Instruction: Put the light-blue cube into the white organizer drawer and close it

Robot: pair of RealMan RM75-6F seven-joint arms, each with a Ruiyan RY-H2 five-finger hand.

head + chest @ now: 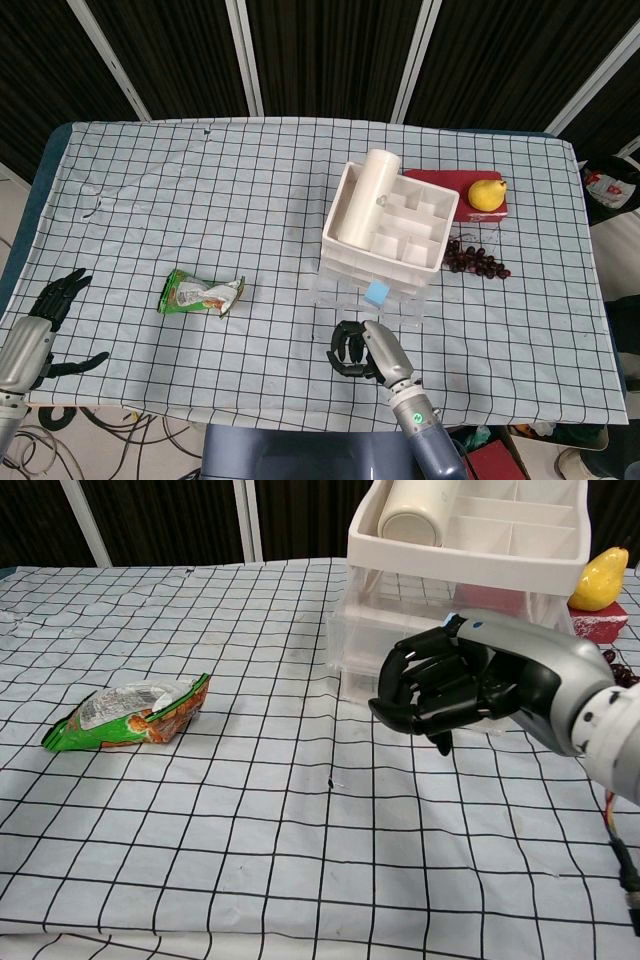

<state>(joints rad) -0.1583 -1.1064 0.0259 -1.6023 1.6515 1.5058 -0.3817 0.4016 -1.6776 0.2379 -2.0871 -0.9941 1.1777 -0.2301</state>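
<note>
The light-blue cube (377, 293) lies in the clear drawer (342, 291), which is pulled out at the front of the white organizer (434, 211). My right hand (354, 349) hovers over the table just in front of that drawer, fingers curled in and holding nothing. In the chest view the right hand (440, 685) covers the drawer front (352, 645) and almost all of the cube. My left hand (45, 315) rests at the near left table edge with its fingers spread, far from the organizer.
A white cylinder (368, 195) lies in the organizer's top tray. A green snack packet (200, 293) sits left of centre. Behind and right of the organizer are a yellow pear (486, 193) on a red box (440, 181) and dark grapes (475, 260).
</note>
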